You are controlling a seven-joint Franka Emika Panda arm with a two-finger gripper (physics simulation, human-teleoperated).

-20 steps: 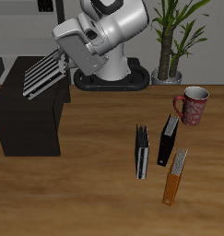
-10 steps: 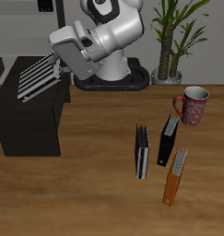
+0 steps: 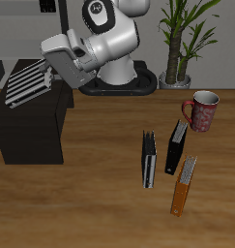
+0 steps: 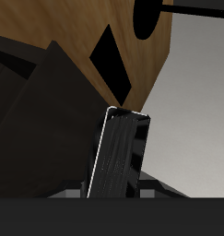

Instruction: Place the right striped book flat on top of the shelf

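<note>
In the exterior view my gripper (image 3: 47, 71) is shut on the striped book (image 3: 25, 82), whose black and pale stripes show on its broad cover. The book hangs tilted just above the flat top of the black-brown shelf (image 3: 32, 131); I cannot tell whether it touches. In the wrist view the striped book (image 4: 118, 152) shows edge-on, dark with a pale rim, held between my fingers over the dark shelf (image 4: 35, 111).
A second striped book (image 3: 148, 160), a black book (image 3: 176, 147) and an orange book (image 3: 184, 185) stand on the table nearer the front. A red mug (image 3: 202, 109) and a potted plant (image 3: 179, 44) stand farther back beside the robot base.
The gripper has carried the striped book sideways over the shelf top, away from the mug, and a little lower. The other books have not moved.
</note>
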